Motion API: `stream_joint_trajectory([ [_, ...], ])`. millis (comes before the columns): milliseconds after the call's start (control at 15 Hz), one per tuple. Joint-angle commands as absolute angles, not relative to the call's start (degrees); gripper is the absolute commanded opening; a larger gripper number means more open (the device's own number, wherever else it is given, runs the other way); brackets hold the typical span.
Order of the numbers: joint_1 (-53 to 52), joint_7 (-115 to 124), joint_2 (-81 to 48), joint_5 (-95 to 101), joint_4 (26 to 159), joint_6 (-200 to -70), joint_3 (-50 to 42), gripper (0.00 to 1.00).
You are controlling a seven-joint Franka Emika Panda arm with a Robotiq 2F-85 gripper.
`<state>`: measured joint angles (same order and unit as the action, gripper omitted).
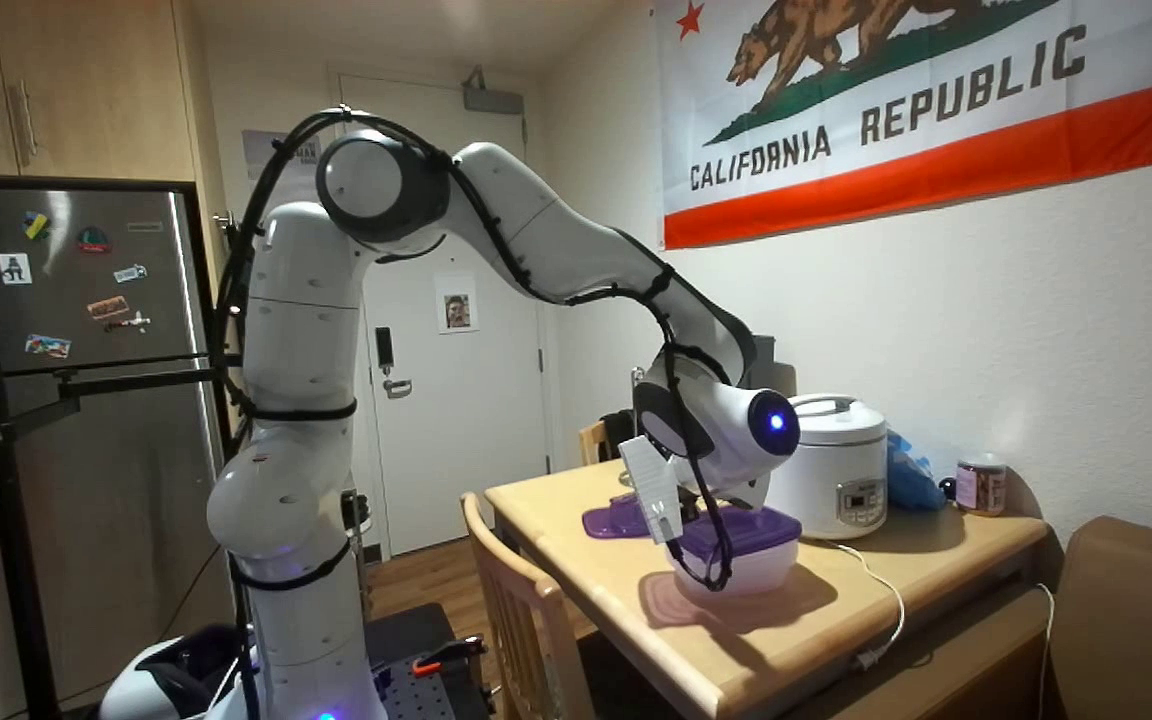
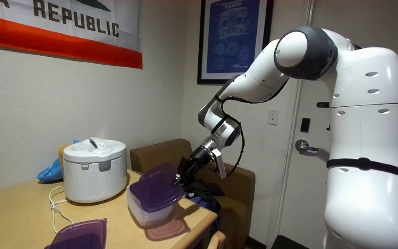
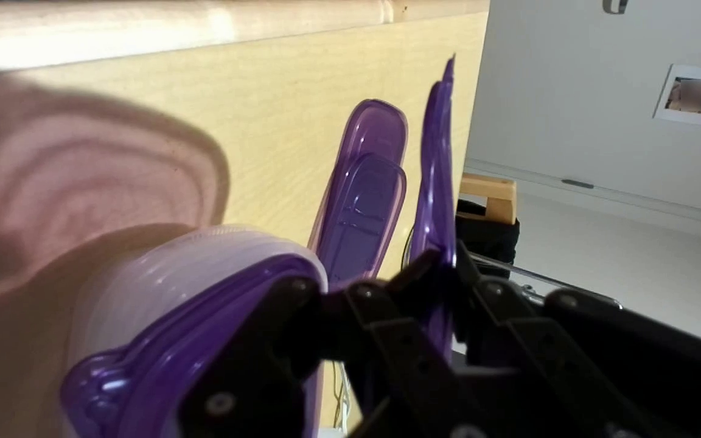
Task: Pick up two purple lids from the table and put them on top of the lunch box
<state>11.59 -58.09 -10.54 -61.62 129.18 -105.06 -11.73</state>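
The end effector is clamped on a purple lid, tilted over the lunch box. Such thin plastic should prove light, slick and slightly springy, best pinched firmly at the rim.

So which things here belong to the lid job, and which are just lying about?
For the job:
pincer
purple lid gripped in it
lunch box
box-top lid, also purple
loose purple lids on the table

Just lying about:
white cooker
white cord
blue bag
jar
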Motion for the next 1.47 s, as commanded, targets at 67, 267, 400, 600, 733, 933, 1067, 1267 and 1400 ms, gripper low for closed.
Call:
stream_joint_trajectory([
  [67, 13.06, -52.99, -15.29, -62.69, 123.22, -105.02, -11.98, 0.02],
  [267, 13.87, -49.85, -18.02, -61.88, 118.66, -104.08, -11.73, 0.02],
  [400, 14.02, -49.12, -19.45, -60.84, 116.09, -103.07, -11.35, 0.02],
  [600, 14.25, -49.02, -21.91, -60.09, 112.91, -101.63, -10.75, 0.02],
  [733, 14.57, -48.38, -24.14, -60.11, 111.08, -100.73, -10.45, 0.02],
  [933, 15.43, -48.03, -28.18, -60.7, 108.71, -99.11, -10.22, 0.02],
  [1067, 15.97, -47.95, -30.35, -60.96, 107.56, -98.76, -10.09, 0.02],
  [1267, 16.81, -47.88, -32.12, -60.7, 106.12, -97.94, -10.03, 0.32],
  [1400, 17.28, -48.01, -32.06, -60.66, 105.92, -97.5, -10.21, 0.37],
])
